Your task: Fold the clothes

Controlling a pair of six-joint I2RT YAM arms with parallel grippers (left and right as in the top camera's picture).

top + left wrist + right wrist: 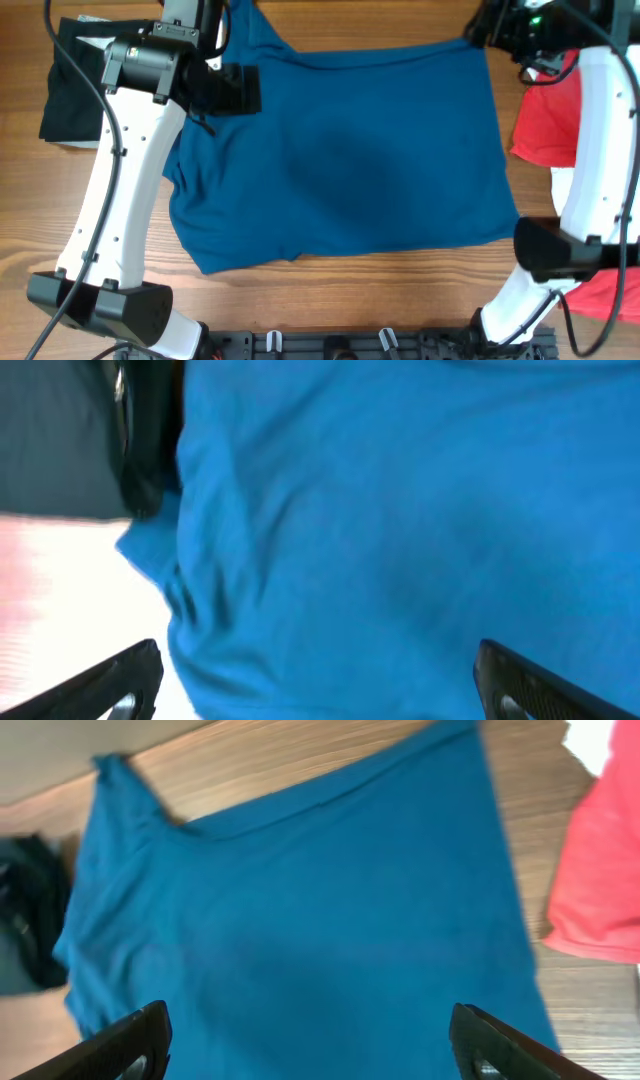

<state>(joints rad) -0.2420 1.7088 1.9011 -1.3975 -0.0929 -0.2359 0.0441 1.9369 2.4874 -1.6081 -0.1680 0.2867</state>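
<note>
Lying spread on the table: one blue shirt.

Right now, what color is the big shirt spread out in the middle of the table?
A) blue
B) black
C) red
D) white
A: the big shirt lying flat on the wooden table is blue, while the red shirt sits off at the side.

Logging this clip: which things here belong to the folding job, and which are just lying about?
Job in hand:
- dark-blue short-sleeved soft shirt, spread flat
- left pincer, open over it
- right pincer, open over it
- folded black garment and red garment, off to the sides

Just there:
- wooden table
- black rail at its near edge
</note>
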